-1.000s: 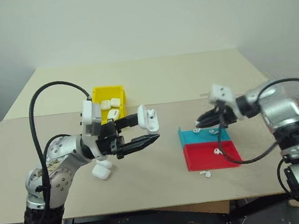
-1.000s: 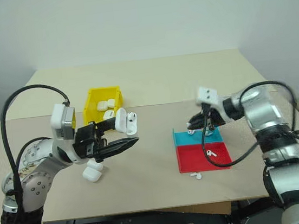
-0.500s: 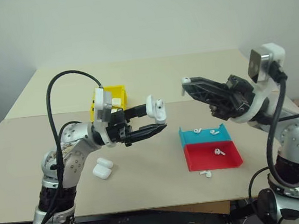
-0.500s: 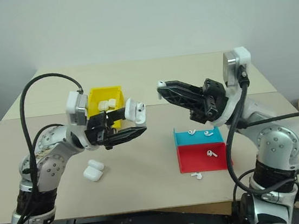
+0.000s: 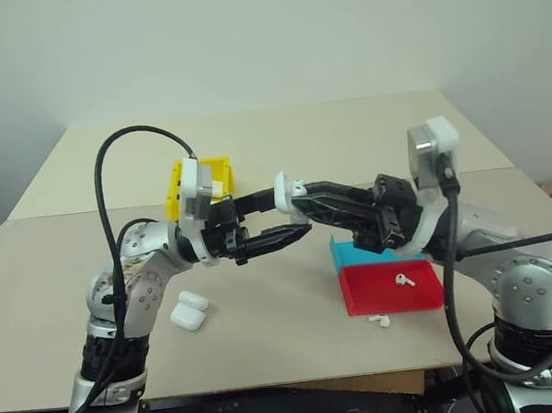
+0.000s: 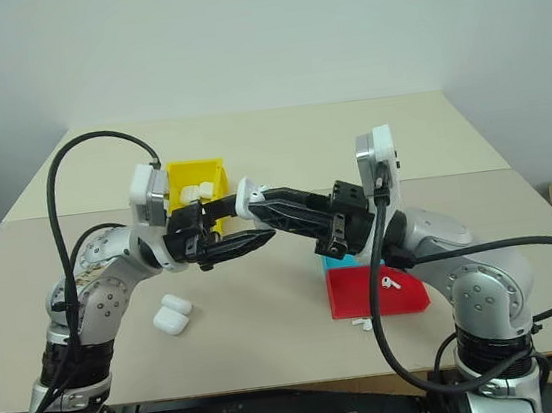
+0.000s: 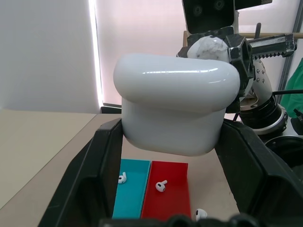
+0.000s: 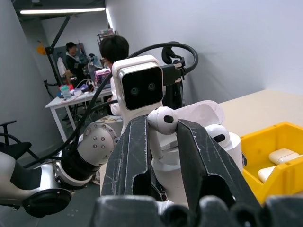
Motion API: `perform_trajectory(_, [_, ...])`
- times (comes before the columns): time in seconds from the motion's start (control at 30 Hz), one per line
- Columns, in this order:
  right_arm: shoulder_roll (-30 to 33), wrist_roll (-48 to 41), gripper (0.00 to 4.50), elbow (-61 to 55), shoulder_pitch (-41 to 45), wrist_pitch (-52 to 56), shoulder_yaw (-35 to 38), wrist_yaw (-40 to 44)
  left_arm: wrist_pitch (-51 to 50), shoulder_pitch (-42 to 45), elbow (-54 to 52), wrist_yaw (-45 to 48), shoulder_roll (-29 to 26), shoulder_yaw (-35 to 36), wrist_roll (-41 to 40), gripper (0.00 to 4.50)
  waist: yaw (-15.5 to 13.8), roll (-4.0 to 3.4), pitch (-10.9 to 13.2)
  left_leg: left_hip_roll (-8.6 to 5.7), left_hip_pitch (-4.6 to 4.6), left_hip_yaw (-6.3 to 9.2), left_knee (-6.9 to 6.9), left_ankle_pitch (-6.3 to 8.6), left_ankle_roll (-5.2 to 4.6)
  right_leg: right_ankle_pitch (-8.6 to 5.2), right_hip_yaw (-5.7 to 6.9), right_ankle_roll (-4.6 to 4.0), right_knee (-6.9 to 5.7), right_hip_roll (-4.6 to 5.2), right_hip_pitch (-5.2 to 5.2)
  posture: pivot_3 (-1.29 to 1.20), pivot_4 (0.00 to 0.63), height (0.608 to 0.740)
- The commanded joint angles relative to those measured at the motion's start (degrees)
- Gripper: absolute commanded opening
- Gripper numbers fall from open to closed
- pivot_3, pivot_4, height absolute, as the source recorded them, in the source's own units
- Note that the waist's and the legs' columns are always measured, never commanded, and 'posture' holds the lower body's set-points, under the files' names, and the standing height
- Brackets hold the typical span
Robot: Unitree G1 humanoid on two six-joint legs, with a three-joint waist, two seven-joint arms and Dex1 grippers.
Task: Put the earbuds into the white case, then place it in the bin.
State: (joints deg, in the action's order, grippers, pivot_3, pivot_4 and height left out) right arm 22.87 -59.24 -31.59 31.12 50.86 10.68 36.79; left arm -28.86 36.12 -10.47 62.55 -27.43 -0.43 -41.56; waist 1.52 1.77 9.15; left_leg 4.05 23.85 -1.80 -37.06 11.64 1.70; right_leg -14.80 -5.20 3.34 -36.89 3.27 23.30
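- My left hand (image 5: 275,217) is clamped tight on the white case (image 7: 175,109); in the left wrist view the case sits squarely between the two black fingers (image 7: 90,175), held up above the table (image 5: 268,308).
- The case's lid stands flipped open; I can see it in the right wrist view, with one earbud seated in the body.
- My right hand (image 8: 163,124) has pinched an earbud (image 8: 162,119) between its fingertips, the fingers only a sliver apart around it.
- That earbud is right at the open case, just beside the seated one; I can't tell whether it touches the case.
- In the head views the two hands meet over the middle of the table, left fingers pointing right, right fingers pointing left.
- The yellow bin (image 5: 179,174) sits behind my left hand, with several white cases (image 8: 280,156) lying inside it.
- Another open white case (image 5: 189,311) lies on the table near my left forearm.
- The tray (image 5: 413,295) sits below my right arm, teal half at the back, red half at the front.
- One loose earbud (image 7: 122,178) lies in the teal half, one (image 7: 161,185) in the red half.
- One more (image 5: 379,321) lies on the table just in front of the red half.
- Through the right wrist view I see people at a cluttered bench well behind the table.
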Motion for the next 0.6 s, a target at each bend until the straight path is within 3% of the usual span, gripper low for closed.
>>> perform_trajectory(0.03, [1.42,0.02,0.62,-0.32,-0.23,-1.82,-0.64,-0.09,0.68,0.89,-2.15,0.23,-0.33,0.94,-0.52,2.76,0.0,0.0,0.0,0.0,0.0,0.0,0.0,0.0,0.0,0.0,0.0,0.0,0.0,0.0,0.0,0.0,0.15,0.74])
perform_trajectory(0.6, [4.35,1.61,0.62,0.94,-0.55,-5.15,-3.41,0.96,0.89,0.79,-2.43,0.09,-0.23,1.1,-0.32,2.76,-0.03,0.0,0.0,0.0,0.0,0.0,0.01,0.0,0.0,0.0,0.0,0.0,0.02,0.0,0.0,0.0,0.15,0.74])
